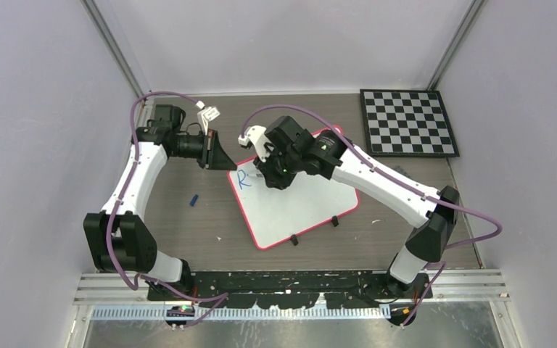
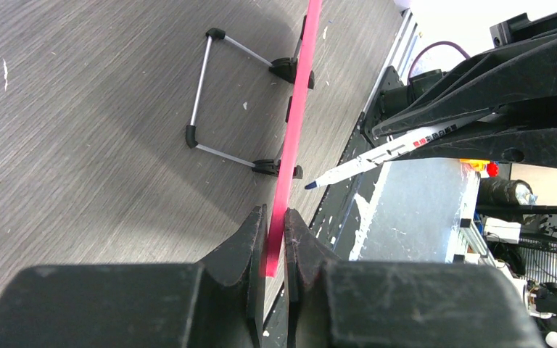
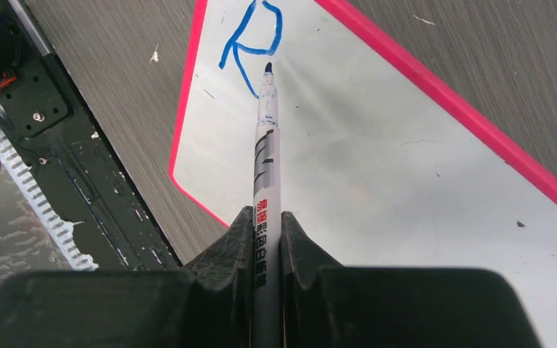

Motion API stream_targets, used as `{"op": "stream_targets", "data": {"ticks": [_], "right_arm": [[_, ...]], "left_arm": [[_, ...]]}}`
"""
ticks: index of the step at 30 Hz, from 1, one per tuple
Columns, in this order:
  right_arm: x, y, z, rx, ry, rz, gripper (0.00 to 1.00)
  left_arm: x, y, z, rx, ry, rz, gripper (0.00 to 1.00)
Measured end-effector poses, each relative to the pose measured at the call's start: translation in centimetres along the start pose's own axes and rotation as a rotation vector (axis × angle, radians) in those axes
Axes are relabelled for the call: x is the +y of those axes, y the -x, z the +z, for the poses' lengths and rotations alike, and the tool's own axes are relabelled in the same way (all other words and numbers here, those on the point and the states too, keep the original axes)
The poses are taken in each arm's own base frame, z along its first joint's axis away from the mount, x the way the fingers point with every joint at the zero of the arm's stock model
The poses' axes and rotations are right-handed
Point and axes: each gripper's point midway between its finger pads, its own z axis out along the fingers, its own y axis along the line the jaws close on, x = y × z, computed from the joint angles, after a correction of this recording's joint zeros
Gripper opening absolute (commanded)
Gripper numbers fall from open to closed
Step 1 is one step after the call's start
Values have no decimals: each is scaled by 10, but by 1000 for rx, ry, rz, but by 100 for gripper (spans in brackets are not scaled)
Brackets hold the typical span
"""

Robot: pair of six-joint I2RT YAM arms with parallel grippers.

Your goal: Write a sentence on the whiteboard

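Held up above the wood-grain counter (image 1: pixel 188 239), the whiteboard (image 1: pixel 297 206) has its far-left rim pinched between the nearly closed fingers of the left tool (image 2: pixel 275 214). Over the whiteboard's far-left corner, the right tool (image 3: pixel 267 217) is clamped on a marker (image 3: pixel 267 145), its tip just beside the sentence (image 3: pixel 252 43), only a blue "R".

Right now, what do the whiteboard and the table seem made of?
Whiteboard: smooth white sheet with faint sheen, probably coated plastic or metal; pink rim looks plastic. Table: matte grey wood-grain, likely laminate, judging by the uniform printed streaks.
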Motion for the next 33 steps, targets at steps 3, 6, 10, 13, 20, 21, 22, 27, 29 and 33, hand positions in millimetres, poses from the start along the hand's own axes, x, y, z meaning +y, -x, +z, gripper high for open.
{"op": "stream_targets", "data": {"ticks": [3,6,10,13,20,21,22,27,29,33], "right_arm": [[-2,1,3,0,-6,0,0],[-4,0,7,9,-10,-2,0],[-6,-2,11,21,-14,-7,0],[-8,-3,12,22,-16,-7,0],[-16,-4,10,22,-25,7,0],[-18,-4,10,23,-25,8,0],[-19,-4,10,23,-25,10,0],[-20,-5,8,25,-23,15,0],[-20,-5,8,24,-21,15,0],[-19,-5,9,24,-16,15,0]], "left_arm": [[0,0,0,0,0,0,0],[0,0,0,0,0,0,0],[0,0,0,0,1,0,0],[0,0,0,0,3,1,0],[3,0,0,1,15,6,0],[3,0,0,1,17,6,0],[4,0,0,1,20,7,0],[4,0,0,2,20,6,0],[4,0,0,2,20,6,0],[4,0,0,2,21,6,0]]}}
